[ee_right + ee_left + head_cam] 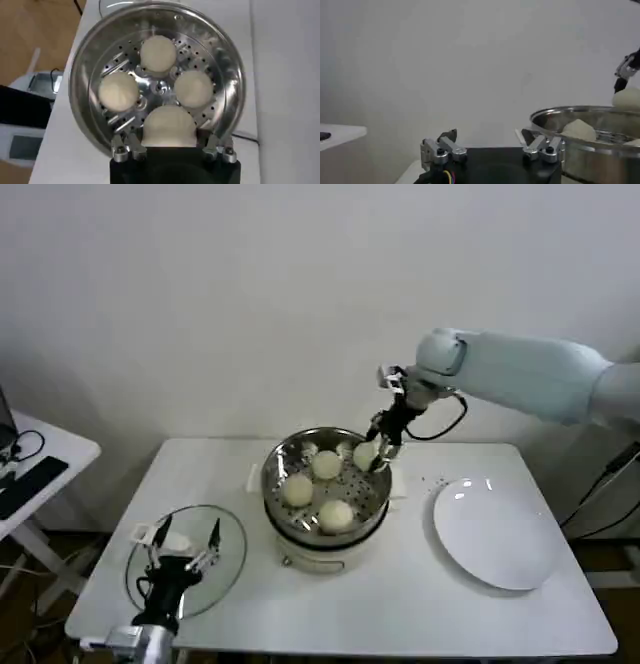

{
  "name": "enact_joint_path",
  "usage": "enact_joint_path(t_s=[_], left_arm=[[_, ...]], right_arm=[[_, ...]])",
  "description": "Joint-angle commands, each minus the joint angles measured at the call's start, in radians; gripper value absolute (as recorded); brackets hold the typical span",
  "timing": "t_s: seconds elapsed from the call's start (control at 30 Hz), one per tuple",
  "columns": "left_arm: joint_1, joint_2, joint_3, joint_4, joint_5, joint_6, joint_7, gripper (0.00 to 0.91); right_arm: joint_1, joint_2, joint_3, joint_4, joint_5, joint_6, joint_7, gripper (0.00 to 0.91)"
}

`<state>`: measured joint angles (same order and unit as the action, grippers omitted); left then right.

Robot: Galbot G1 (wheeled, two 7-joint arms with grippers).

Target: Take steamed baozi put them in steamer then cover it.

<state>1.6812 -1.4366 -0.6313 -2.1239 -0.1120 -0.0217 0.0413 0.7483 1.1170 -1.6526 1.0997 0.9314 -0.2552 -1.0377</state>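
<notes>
The right gripper (378,446) is reaching over the far right rim of the steamer (276,467), its fingers clamped on the fourth steamed baozi (365,454), which is held above the right edge of the perforated tray. In the right wrist view the gripper (170,145) is holding this bun (169,125) between its two fingers (122,150), with the other three buns lying on the tray beyond it. In the head view those three are resting inside the steamer: one at the far middle (326,464), one at the left (297,489) and one at the near side (336,514). The steamer is standing at the middle of the white table (420,584). The left gripper (185,546) is hovering with its fingers spread apart over the glass lid (228,564), which is lying flat on the table's near left part. A white plate (495,534) is lying on the right side of the table, apart from the steamer.
</notes>
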Motion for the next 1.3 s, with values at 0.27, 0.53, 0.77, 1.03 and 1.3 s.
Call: enact_joint_path(t_s=[0.27, 0.53, 0.77, 1.03, 1.3], left_arm=[[0.004, 0.005, -0.006, 0.005, -0.01, -0.004, 0.0, 0.907], [-0.004, 0.006, 0.0, 0.015, -0.01, -0.003, 0.001, 0.907], [-0.004, 0.007, 0.001, 0.02, -0.011, -0.006, 0.001, 0.907], [-0.004, 0.004, 0.005, 0.023, -0.011, -0.009, 0.001, 0.907], [-0.004, 0.007, 0.005, 0.024, -0.011, -0.01, 0.001, 0.907]], right_arm=[[-0.111, 0.075, 0.004, -0.043, -0.038, -0.009, 0.023, 0.756], [-0.124, 0.068, 0.004, -0.056, -0.059, -0.007, 0.026, 0.756], [-0.129, 0.071, 0.005, -0.068, -0.073, -0.003, 0.025, 0.756], [-0.13, 0.069, 0.004, -0.064, -0.084, 0.001, 0.029, 0.786], [-0.13, 0.07, 0.003, -0.059, -0.086, 0.007, 0.032, 0.907]])
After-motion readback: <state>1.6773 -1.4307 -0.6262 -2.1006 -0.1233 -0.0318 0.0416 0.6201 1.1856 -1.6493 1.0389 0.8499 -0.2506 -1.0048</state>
